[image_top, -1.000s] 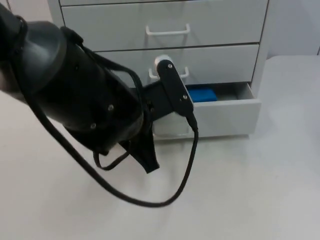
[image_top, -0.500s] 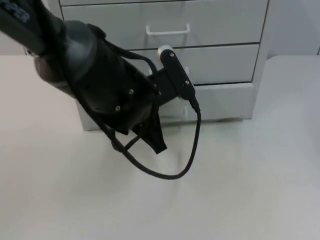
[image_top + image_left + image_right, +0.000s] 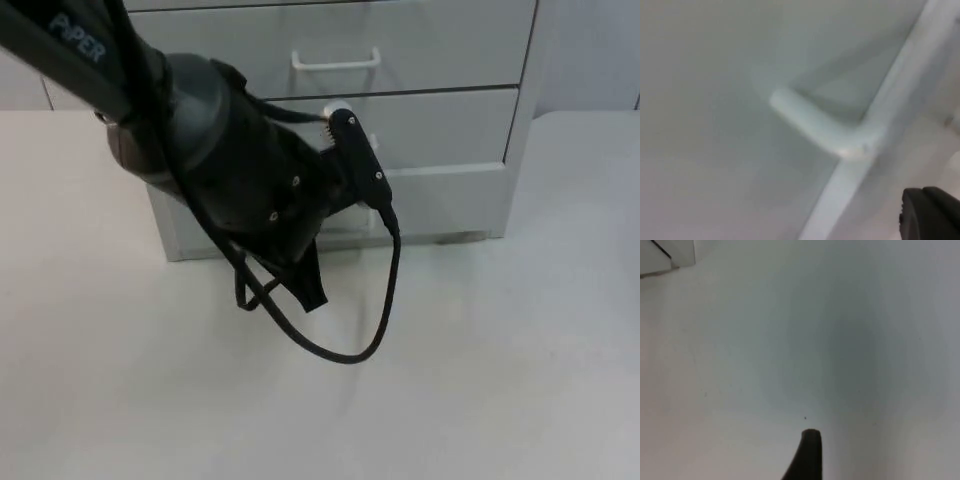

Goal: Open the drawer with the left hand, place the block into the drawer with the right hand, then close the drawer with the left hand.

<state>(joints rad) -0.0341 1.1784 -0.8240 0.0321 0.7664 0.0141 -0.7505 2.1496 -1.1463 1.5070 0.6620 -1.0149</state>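
The bottom drawer (image 3: 450, 200) of the white cabinet (image 3: 425, 60) is shut. The left gripper (image 3: 345, 215) is at its handle (image 3: 825, 127) — grip not discernible.

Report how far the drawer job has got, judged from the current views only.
The bottom drawer sits flush with the cabinet, so closing looks done. No block is in sight; presumably it is inside. The left gripper is at the drawer front, near its handle. Left: backing that arm away.

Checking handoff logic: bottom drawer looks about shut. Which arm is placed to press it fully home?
Left. The left claw sits right at the drawer handle; the right claw hangs over bare table.
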